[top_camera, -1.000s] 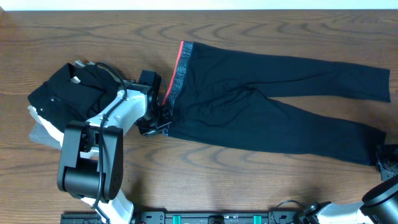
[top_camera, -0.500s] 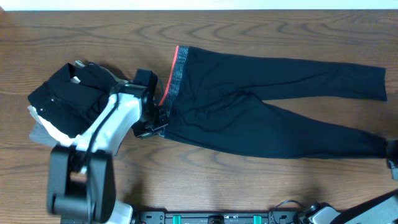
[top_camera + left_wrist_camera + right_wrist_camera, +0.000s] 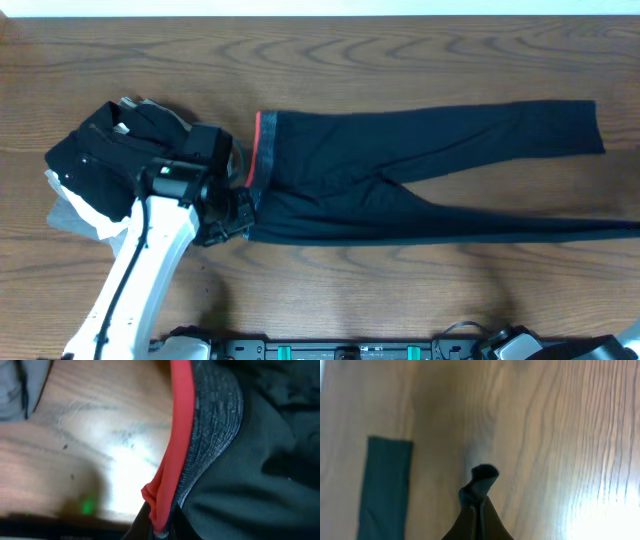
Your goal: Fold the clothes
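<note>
The dark navy leggings lie stretched across the table, with the coral-red waistband at the left and the legs running right. My left gripper is shut on the near corner of the waistband. The left wrist view shows the red edge and grey band pinched between the fingers. My right gripper is shut on the cuff of the near leg, held above the wood. It is outside the overhead view, where the near leg runs off the right edge. The far leg's end lies flat.
A heap of black, white and grey garments sits at the left, just behind my left arm. The wooden table shows bare along the front and the back. The arm mount rail runs along the front edge.
The leggings have slid left and been pulled taut, and the legs are straighter. My left gripper moved left and toward the front with the waistband. My right gripper left the overhead view at the right.
</note>
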